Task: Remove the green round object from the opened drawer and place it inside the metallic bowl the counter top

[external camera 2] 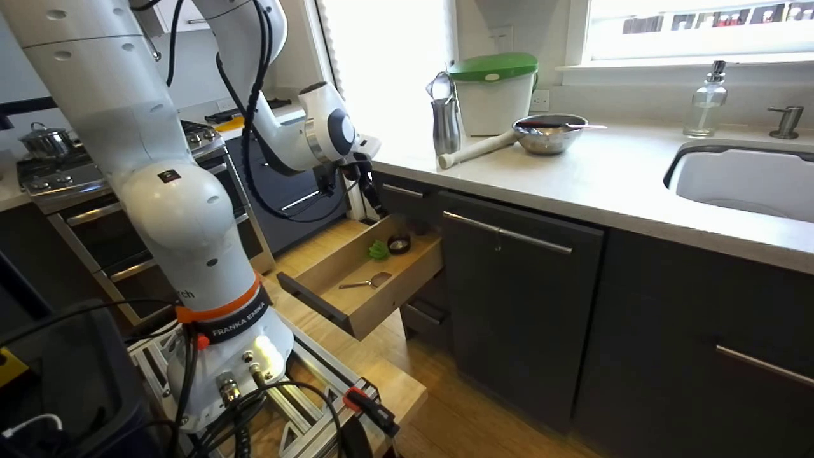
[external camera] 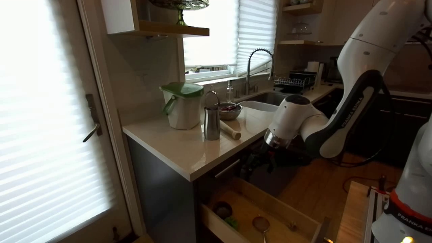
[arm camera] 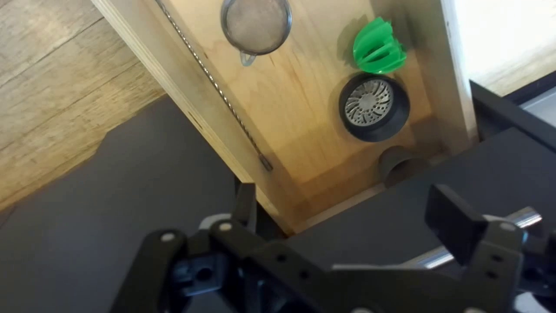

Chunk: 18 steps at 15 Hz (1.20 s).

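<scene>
The green round object (arm camera: 378, 48) lay in the pulled-out drawer (arm camera: 295, 113), just beside a dark round container (arm camera: 398, 116). The tool (arm camera: 347, 212) stood with its fingers (arm camera: 246, 201) spread wide, higher than the object and apart from it; in the wrist view, the object appeared beyond the gap between them, toward the upper right. In both exterior views, the metallic bowl (external camera 2: 548, 145) rested on the tabletop (external camera 2: 636, 166).

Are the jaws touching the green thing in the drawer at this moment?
Apart. The wrist view shows it: the jaws stand open, with bare floor of the drawer and a black cup visible between them and the green thing.
</scene>
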Available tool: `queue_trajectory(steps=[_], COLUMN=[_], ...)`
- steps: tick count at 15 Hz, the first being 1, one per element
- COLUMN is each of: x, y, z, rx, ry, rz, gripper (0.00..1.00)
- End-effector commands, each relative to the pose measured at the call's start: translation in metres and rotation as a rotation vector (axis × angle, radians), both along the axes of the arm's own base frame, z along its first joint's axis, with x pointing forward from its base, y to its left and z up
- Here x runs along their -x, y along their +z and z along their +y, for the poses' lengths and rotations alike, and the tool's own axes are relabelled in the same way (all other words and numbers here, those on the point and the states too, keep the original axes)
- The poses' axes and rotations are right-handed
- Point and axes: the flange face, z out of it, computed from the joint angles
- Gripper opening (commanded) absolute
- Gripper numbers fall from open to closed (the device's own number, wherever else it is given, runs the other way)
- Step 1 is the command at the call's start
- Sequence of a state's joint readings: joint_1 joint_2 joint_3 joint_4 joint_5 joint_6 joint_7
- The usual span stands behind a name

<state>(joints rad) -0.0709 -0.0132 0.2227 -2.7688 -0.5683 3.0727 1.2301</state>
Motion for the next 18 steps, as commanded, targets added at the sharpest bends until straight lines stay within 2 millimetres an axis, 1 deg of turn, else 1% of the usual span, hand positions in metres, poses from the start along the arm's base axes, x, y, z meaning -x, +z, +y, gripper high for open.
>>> queue_trajectory(steps=[1,2,6,7,8,9,11,13,16,18], x=[0.001,0.002,-0.003,-0.008,-0.012,-0.019,-0.019,-0.008,0.019,0.028], y=[-0.006,-0.012,-0.007,0.015,0.019,0.017,-0.005,-0.036,-0.089,-0.114], z=[-0.004,-0.004,-0.003,-0.006,-0.005,-0.007,-0.006,-0.002,0.018,0.035], rx=[-0.013,-0.016,-0.017,-0.012,-0.025,-0.01,0.03,0.091,0.169,0.14], ry=[-0.041,-0.051,-0.046,-0.127,-0.2,-0.254,-0.35,-0.42,-0.497,-0.496], rz=[0.008,0.021,0.008,-0.033,-0.034,-0.02,0.04,0.113,0.256,0.302], gripper=[1.0,1.0,1.0,1.0,1.0,1.0,1.0,1.0,1.0,1.0])
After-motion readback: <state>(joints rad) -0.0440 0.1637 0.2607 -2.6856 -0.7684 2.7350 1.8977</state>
